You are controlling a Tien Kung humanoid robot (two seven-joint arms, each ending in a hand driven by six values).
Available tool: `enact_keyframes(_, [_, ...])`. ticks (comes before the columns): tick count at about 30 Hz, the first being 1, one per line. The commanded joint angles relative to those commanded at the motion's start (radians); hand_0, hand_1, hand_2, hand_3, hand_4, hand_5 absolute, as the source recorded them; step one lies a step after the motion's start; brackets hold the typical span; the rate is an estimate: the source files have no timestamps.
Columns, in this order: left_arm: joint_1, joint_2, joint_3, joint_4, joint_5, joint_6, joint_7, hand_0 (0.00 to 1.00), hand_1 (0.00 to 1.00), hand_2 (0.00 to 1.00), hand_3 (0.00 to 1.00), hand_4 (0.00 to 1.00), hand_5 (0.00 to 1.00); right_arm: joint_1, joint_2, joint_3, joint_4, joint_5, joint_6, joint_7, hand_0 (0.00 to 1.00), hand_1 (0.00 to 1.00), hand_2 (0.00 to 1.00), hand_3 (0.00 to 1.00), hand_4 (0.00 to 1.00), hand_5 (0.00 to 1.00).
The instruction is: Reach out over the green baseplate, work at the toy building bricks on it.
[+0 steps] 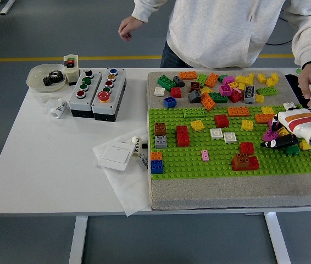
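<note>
the right hand (279, 142) reaches in over the green baseplate (199, 165), its arm cut off at the edge. its dark fingers sit against a magenta brick (270, 133), but whether they pinch it is unclear.

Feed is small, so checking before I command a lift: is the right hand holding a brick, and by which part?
Cannot be told. The right hand has its dark fingertips at the magenta brick on the green baseplate, but a closed hold isn't visible.

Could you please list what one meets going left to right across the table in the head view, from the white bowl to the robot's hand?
White bowl with black gears → two grey button boxes → white switch plate on paper → green baseplate with toy bricks → robot's right hand at the right edge.
</note>
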Motion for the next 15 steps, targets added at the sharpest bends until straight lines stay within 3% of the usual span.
enact_keyframes(2, [-0.001,0.0,0.001,0.0,0.0,0.0,0.0,0.761,0.792,0.842,0.75,0.791,0.687,0.001,0.002,-0.003,-0.004,-0.003,-0.003,0.0,0.308,0.454,0.549,0.526,0.894,0.66])
enact_keyframes(13, [-0.003,0.001,-0.003,0.0,0.005,-0.001,0.0,0.761,0.792,0.842,0.745,0.791,0.687,0.0,0.005,-0.006,-0.018,-0.018,-0.027,0.003,0.297,0.452,0.544,0.523,0.87,0.669])
enact_keyframes(15, [-0.003,0.001,-0.003,0.0,0.006,0.0,0.0,0.761,0.791,0.842,0.747,0.79,0.687,0.0,0.007,-0.008,-0.021,-0.02,-0.031,0.004,0.285,0.437,0.53,0.518,0.83,0.658])
